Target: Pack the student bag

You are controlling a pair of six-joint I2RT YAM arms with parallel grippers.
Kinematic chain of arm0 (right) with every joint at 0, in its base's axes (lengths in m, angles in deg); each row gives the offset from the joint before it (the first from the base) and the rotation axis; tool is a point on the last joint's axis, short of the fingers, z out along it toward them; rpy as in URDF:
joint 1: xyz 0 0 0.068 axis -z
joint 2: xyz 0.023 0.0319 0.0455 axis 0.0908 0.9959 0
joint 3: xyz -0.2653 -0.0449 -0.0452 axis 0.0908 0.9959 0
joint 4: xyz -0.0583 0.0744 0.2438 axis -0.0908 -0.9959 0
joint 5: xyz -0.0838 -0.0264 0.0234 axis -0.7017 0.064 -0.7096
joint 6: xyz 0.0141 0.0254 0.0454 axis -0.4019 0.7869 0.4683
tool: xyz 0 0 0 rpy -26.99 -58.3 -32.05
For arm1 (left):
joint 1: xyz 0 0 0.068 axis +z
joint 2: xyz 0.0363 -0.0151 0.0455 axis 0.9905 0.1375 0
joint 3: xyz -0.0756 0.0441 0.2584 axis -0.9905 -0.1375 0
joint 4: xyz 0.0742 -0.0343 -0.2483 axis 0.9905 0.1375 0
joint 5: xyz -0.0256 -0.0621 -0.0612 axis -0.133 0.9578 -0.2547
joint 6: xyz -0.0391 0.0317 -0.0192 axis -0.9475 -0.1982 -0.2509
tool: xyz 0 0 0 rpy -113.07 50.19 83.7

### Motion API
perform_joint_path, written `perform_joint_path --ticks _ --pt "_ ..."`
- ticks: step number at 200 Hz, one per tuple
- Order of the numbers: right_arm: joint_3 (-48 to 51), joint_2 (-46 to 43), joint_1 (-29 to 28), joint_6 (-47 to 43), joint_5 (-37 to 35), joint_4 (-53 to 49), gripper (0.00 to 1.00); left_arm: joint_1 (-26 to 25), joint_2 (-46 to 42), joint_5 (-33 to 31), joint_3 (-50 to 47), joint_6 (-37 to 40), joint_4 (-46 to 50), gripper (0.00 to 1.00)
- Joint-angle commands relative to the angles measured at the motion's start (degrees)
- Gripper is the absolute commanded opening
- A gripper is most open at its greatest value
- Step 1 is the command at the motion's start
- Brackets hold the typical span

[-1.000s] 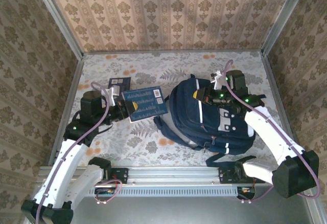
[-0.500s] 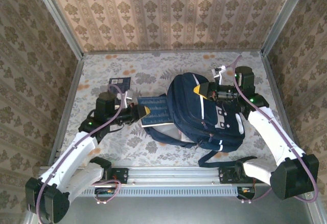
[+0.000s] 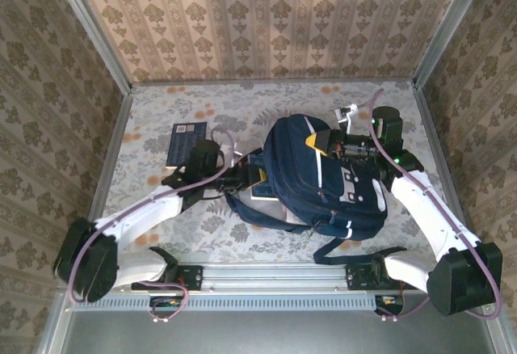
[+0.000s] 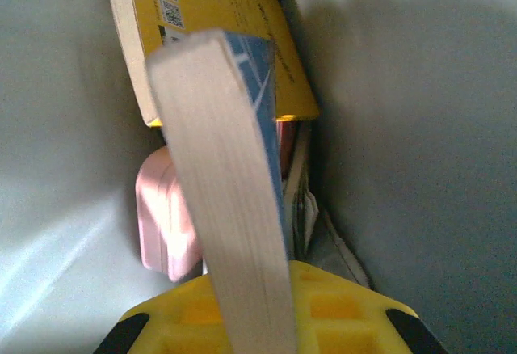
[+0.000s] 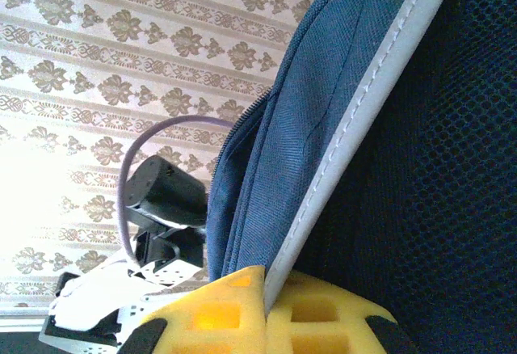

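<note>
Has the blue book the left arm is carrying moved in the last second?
Yes. The blue book moved right, away from the dark booklet on the table, into the student bag's opening.

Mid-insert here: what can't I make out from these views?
- Top view: the bag covers most of the blue book, so its depth is unclear.
- Left wrist: the pink item is blurred and half behind the book; unidentifiable.
- Left wrist: the yellow book is cut off by the top edge.
- Right wrist: bag fabric at the right claw blocks the interior.
</note>
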Motion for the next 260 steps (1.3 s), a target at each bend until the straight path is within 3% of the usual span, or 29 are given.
perform_joint_path --ticks 1,52,87,123,150,204,229,260 --pt "-1.08 -3.31 0.4 1.13 3.48 9.26 0.0 -2.91 5.66 -0.95 5.57 -0.27 -9.99 0.0" --pt "-0.04 -2.79 0.4 2.29 2.47 10.88 0.0 -9.72 22.81 -4.28 13.78 -3.9 -20.04 0.0" --pt "-0.08 -2.96 0.49 2.09 2.12 10.31 0.0 -11.61 29.0 -4.34 16.61 -6.64 -22.73 0.35" --pt "-0.15 -3.71 1.49 0.23 0.65 7.29 0.0 -11.23 22.34 -8.02 16.55 0.87 -9.87 0.61" --pt "0.17 -3.92 2.32 -0.2 -0.32 6.5 0.0 -10.51 17.01 -10.37 16.08 4.98 -1.72 0.68" --pt "-0.32 -3.99 2.78 -6.32 -4.31 -2.15 0.0 -7.87 6.62 -12.99 10.77 7.9 7.49 0.68" --pt "-3.44 -5.02 2.1 -16.82 -12.94 -16.43 0.0 -5.44 0.53 -16.53 7.8 10.61 13.51 0.68" --pt "-4.78 -3.87 0.8 -20.0 -20.96 -23.15 0.0 1.19 -6.15 -18.98 2.92 11.33 18.28 0.66"
